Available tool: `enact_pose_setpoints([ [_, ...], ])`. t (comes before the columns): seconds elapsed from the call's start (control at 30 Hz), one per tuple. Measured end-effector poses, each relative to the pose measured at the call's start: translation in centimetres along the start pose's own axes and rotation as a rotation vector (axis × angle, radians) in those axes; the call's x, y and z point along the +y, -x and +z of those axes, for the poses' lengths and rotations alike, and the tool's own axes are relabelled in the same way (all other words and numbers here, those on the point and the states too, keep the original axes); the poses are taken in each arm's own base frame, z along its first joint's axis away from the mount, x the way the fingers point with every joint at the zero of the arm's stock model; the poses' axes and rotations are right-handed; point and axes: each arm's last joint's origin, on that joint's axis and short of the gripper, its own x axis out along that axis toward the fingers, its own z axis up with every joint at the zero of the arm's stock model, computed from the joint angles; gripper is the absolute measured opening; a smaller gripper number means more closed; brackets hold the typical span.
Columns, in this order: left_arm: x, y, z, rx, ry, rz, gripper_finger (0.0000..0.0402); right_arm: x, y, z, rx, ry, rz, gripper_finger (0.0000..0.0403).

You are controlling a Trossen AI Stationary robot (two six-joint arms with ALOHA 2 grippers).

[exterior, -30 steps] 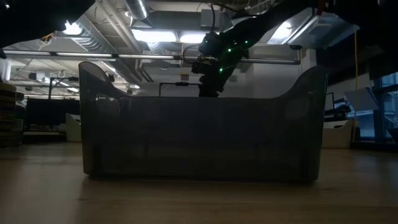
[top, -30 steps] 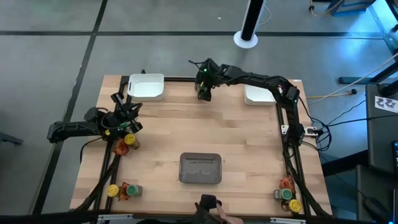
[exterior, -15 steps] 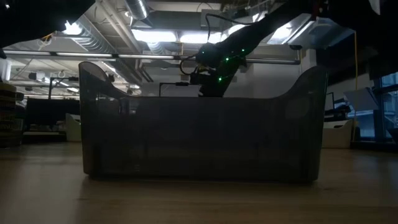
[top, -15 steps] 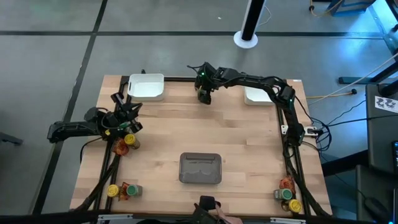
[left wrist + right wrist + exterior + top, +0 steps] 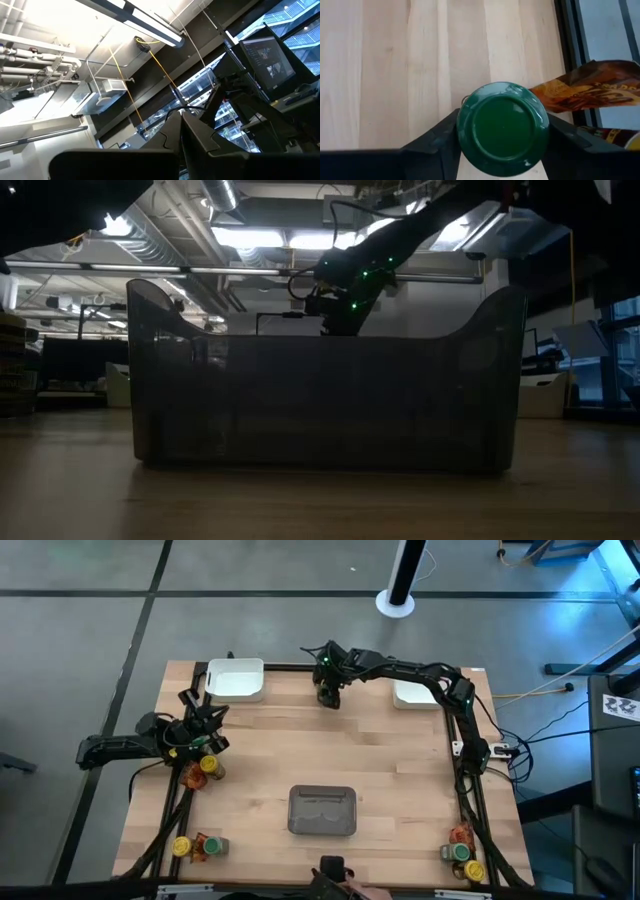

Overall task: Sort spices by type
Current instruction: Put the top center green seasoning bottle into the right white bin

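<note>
Here the right gripper (image 5: 329,697) hangs over the far edge of the worktop (image 5: 300,755), between the two white trays, its jaws closed on a green-lidded jar (image 5: 503,128). In the right wrist view the jar's lid faces the camera, one dark finger (image 5: 432,145) against each side of it, and a reddish-orange packet (image 5: 580,92) lies on the wood just beside the jar.

The left gripper (image 5: 205,718) sits at the left edge of the worktop, near a yellow-lidded jar (image 5: 209,765) and another packet (image 5: 194,777); its jaws are closed.

More spices wait in the near corners: a yellow-lidded jar (image 5: 182,846) with a green-lidded one and a packet at the near left, and a packet (image 5: 460,836), a green lid and a yellow lid at the near right.

A grey tray (image 5: 322,811) stands near the middle of the near side. One white tray (image 5: 235,680) sits at the far left, the other white tray (image 5: 412,693) at the far right, partly under the right arm.
</note>
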Motion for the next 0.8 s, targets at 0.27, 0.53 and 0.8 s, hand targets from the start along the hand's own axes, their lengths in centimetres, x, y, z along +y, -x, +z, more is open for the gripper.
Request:
enact_pose_setpoints([
  [0.27, 0.0, 0.0, 0.0, 0.000, 0.000, 0.000, 0.0004, 0.1, 2.1, 0.3, 0.019, 0.013, 0.016, 0.0210],
  [0.53, 0.0, 0.0, 0.0, 0.000, 0.001, 0.000, 0.0004, 0.3, 7.5, 1.0, -0.005, -0.025, -0.009, 0.0209],
  [0.8, 0.0, 0.0, 0.0, 0.000, 0.000, 0.000, 0.0004, 1.0, 13.8, 0.9, -0.018, -0.071, -0.049, 0.0207],
])
